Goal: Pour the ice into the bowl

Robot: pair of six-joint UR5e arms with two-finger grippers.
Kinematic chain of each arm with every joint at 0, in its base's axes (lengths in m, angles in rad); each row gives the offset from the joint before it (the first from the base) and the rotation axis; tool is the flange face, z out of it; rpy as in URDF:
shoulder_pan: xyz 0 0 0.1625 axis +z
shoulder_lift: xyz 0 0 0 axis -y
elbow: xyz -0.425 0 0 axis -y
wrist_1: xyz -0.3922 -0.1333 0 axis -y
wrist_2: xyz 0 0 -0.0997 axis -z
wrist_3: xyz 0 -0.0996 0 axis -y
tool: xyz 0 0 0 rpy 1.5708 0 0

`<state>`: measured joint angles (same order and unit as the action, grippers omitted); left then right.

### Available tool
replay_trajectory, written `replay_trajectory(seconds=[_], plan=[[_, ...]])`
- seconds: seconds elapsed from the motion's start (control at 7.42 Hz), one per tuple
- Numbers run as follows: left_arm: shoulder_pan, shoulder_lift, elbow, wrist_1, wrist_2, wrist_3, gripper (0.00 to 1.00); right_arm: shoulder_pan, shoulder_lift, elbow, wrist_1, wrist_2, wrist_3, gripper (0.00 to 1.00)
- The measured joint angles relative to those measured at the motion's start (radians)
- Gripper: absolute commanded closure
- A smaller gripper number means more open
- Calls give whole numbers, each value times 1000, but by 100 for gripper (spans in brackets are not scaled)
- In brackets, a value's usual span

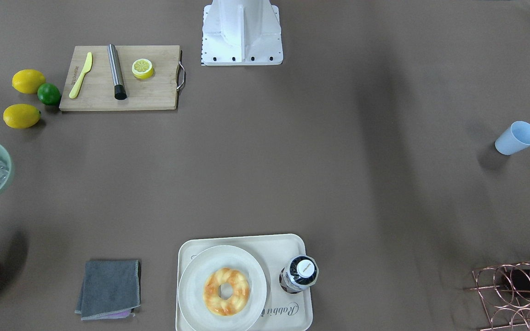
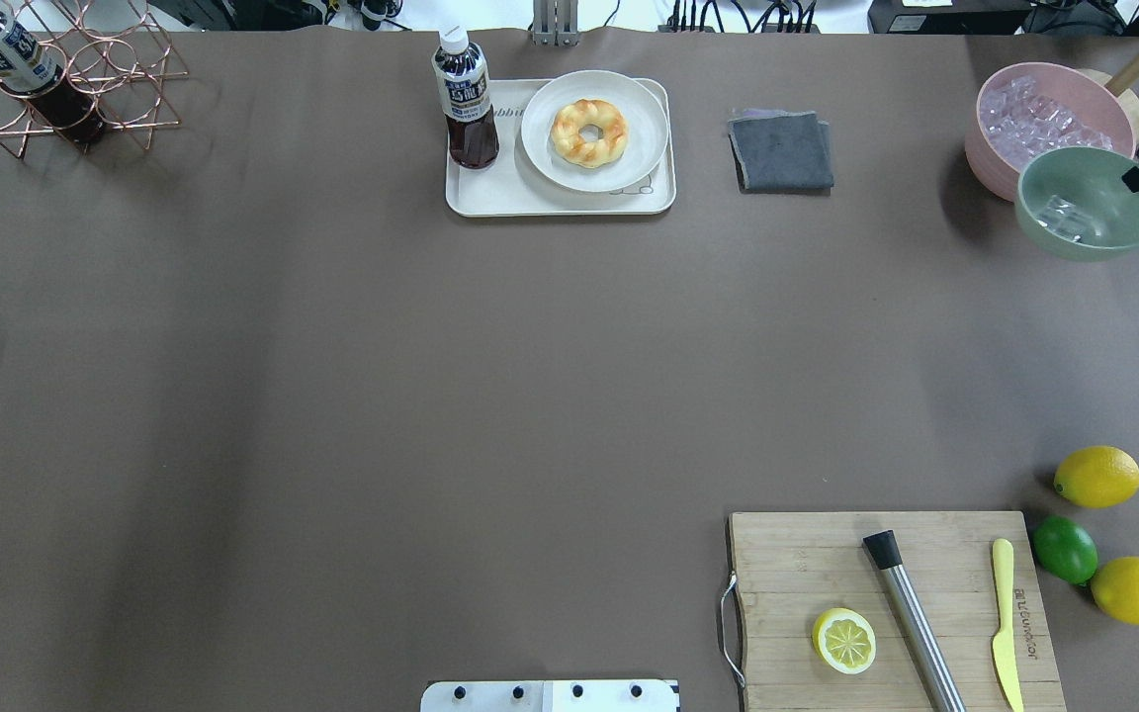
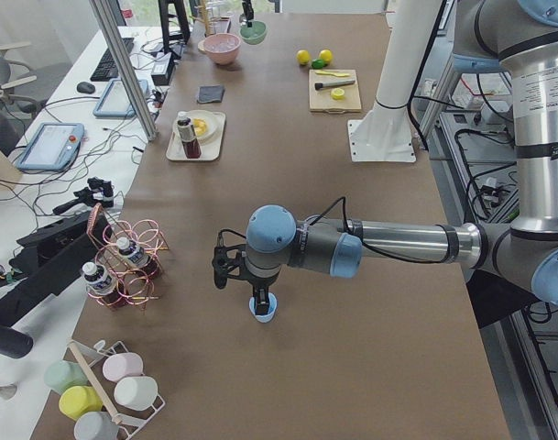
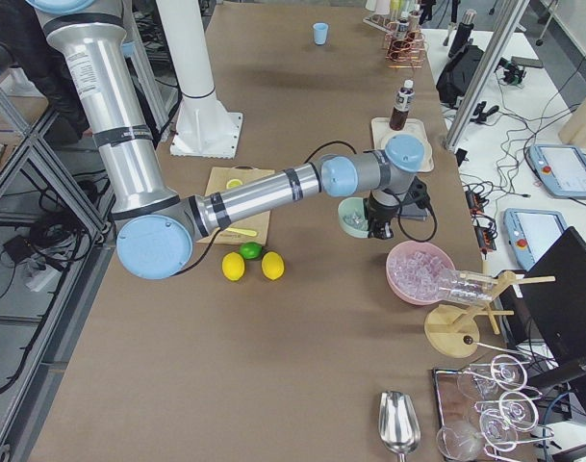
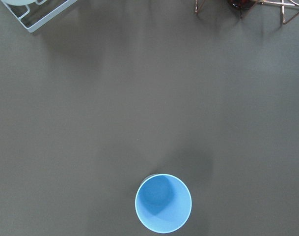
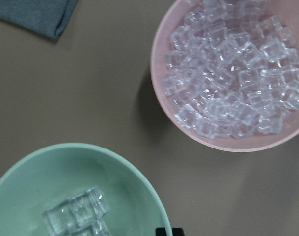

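The mint-green bowl is held above the table's far right and holds a few cubes of ice. It fills the lower left of the right wrist view, with the ice inside it. My right gripper hangs at the bowl's rim; only a black tip shows, but it is shut on the rim. My left gripper hangs over the light blue cup; I cannot tell its state.
A pink tub full of ice stands just beyond the bowl. A grey cloth, a tray with doughnut and bottle, a cutting board, lemons and a wire rack stand around.
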<state>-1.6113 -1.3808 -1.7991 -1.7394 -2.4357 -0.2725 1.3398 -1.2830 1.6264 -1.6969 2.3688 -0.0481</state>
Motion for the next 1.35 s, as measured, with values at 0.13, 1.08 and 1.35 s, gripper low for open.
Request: replay_trajectory(seconds=[0.13, 1.08, 1.35], plan=[[-15, 19, -3, 1, 0, 1, 3, 47, -5, -59, 1, 19, -84, 100], [-33, 41, 27, 4, 1, 66, 3, 155, -25, -460, 275, 38, -239, 100], [-29, 21, 54, 5, 1, 86, 3, 154, -29, -518, 348, 38, -231, 100]])
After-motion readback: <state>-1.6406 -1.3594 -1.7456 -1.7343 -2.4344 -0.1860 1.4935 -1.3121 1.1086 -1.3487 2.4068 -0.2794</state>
